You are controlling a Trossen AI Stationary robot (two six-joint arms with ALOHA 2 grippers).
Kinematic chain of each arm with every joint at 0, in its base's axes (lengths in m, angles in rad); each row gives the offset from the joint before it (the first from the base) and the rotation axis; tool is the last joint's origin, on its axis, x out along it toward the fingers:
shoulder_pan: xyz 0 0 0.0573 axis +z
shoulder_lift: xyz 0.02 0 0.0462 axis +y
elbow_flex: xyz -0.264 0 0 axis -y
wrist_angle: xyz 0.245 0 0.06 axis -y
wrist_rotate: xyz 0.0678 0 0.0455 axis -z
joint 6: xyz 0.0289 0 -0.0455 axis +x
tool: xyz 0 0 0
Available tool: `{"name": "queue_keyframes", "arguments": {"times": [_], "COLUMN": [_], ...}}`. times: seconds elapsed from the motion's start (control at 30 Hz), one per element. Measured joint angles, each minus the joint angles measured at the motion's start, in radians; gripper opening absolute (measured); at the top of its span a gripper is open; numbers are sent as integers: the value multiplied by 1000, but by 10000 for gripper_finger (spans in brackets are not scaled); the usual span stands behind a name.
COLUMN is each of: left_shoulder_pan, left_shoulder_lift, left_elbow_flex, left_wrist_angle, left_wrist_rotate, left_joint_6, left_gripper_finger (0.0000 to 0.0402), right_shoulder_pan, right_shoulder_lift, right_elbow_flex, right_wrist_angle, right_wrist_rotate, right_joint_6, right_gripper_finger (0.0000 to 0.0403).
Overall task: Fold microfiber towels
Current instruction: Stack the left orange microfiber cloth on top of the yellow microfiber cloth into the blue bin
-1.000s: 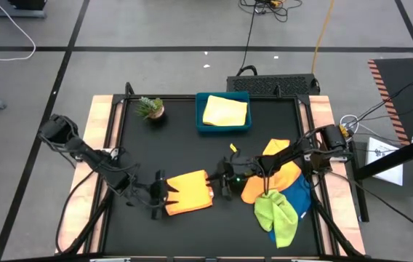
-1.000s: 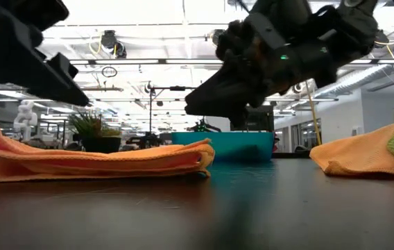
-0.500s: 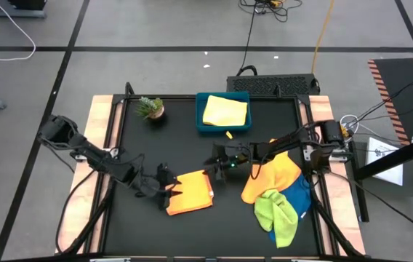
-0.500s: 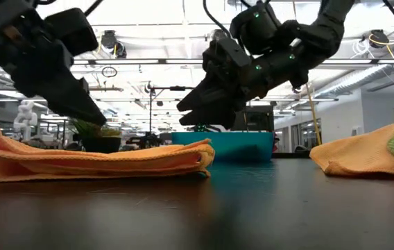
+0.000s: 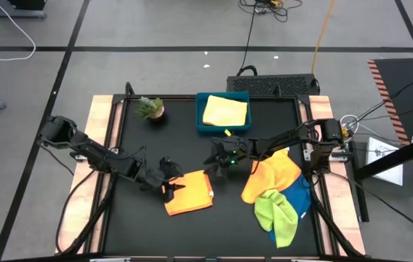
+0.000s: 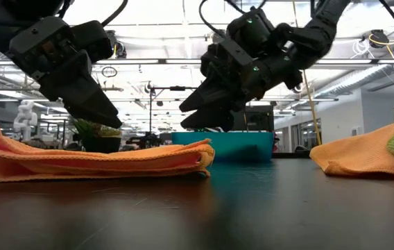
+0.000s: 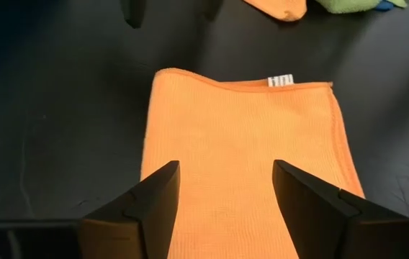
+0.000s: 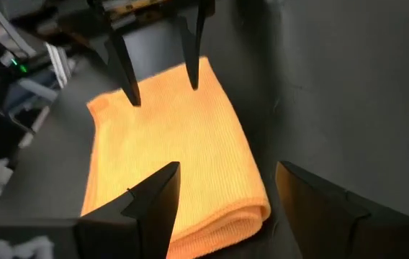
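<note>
A folded orange microfiber towel (image 5: 189, 193) lies flat on the black table, toward its near middle. It also shows in the low view (image 6: 100, 160), in the left wrist view (image 7: 240, 144) and in the right wrist view (image 8: 176, 158). My left gripper (image 5: 169, 184) is open and hovers over the towel's left edge (image 7: 222, 208). My right gripper (image 5: 217, 161) is open and hovers just beyond the towel's far right corner (image 8: 226, 208). In the low view both grippers, left (image 6: 96, 107) and right (image 6: 200, 114), stand clear above the towel.
A blue tray (image 5: 201, 124) with a folded yellow towel (image 5: 225, 110) stands at the far middle. A small potted plant (image 5: 150, 108) stands to its left. At the near right, an orange towel (image 5: 272, 175), a lime green one (image 5: 275, 211) and a blue one (image 5: 301, 196) lie in a loose pile.
My left gripper has moved toward the table's right and far edges, coming over the folded towel's left edge. My right gripper has risen and drawn back toward the far edge, off the towel's right side. The folded orange towel has stayed where it was.
</note>
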Motion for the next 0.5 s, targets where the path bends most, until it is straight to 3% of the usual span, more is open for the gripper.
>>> {"name": "queue_keyframes", "arguments": {"times": [0.3, 0.5], "left_shoulder_pan": [12, 10], "left_shoulder_lift": [0, 0], "left_elbow_flex": [1, 1], "left_wrist_angle": [0, -3], "left_wrist_rotate": [23, 44], "left_joint_6": [-15, -20], "left_gripper_finger": [226, 225], "right_shoulder_pan": [9, 0], "right_shoulder_lift": [133, 228], "right_elbow_flex": [182, 230], "right_wrist_angle": [-204, -213], "right_wrist_rotate": [-30, -103], "right_joint_6": [-66, -9], "right_gripper_finger": [224, 224]}}
